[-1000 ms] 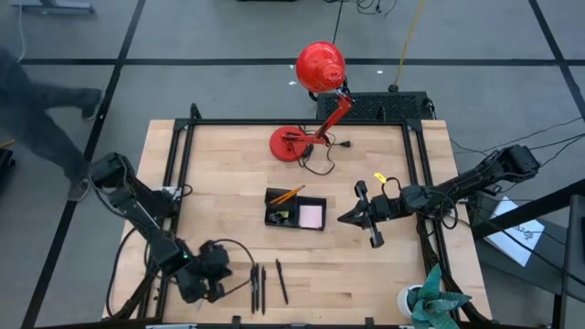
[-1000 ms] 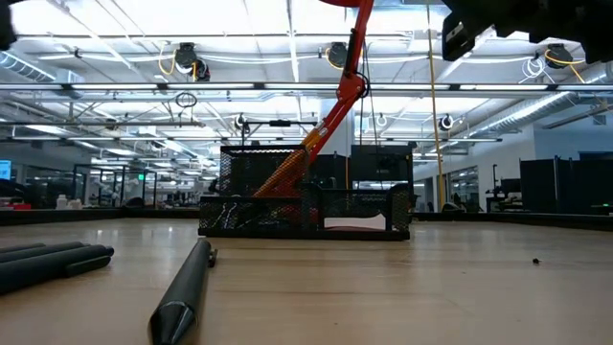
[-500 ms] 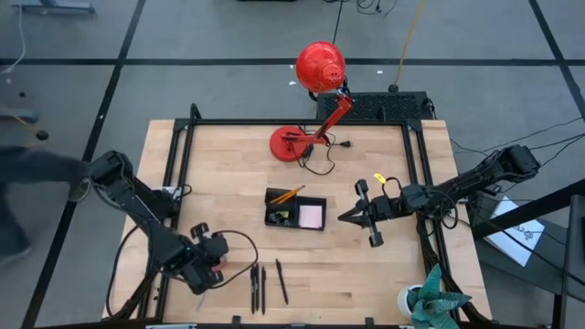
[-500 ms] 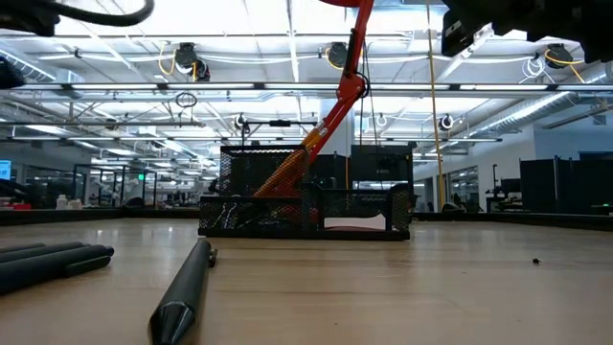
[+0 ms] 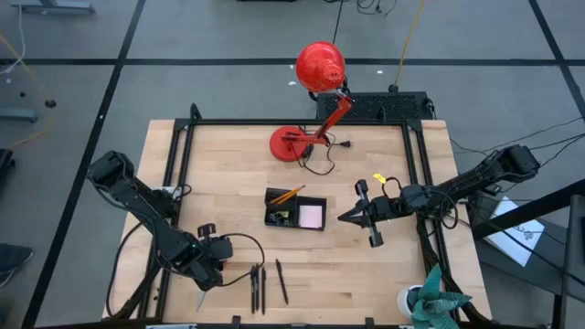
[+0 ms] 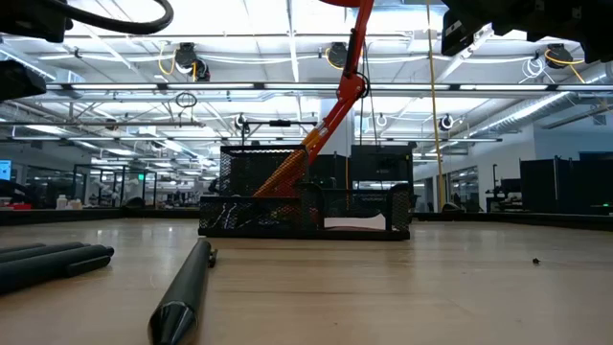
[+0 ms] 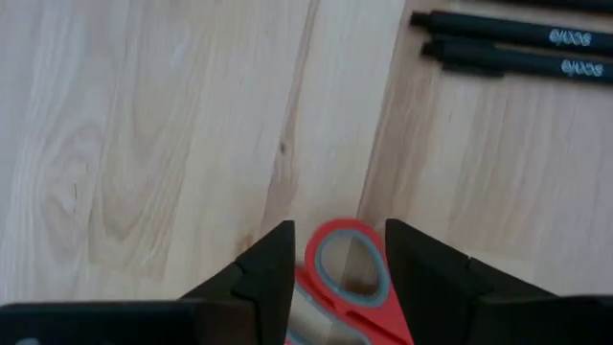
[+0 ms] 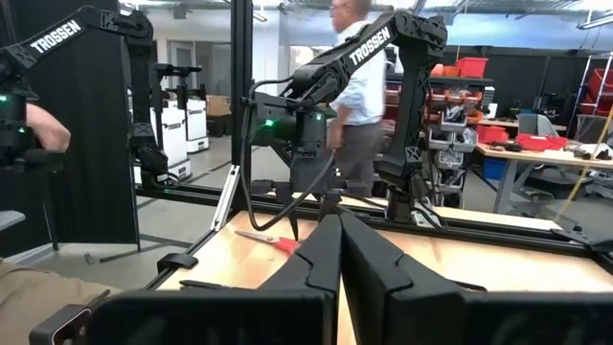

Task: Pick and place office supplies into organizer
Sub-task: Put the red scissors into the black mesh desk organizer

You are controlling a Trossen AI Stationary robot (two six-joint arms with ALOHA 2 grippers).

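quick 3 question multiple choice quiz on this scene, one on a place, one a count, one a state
1. Where is the pink pad?
A. in the organizer
B. beside the pens
C. under the lamp

2. How many pens lie outside the organizer?
A. one
B. four
C. five

3. How are the right fingers?
A. shut, holding nothing
B. shut on a pen
C. wide open

Answers:
1. A, the high view shows the pad inside the organizer's low section.
2. B, four dark pens lie side by side near the table's front edge.
3. A, the right wrist view shows the fingers pressed together with nothing between them.
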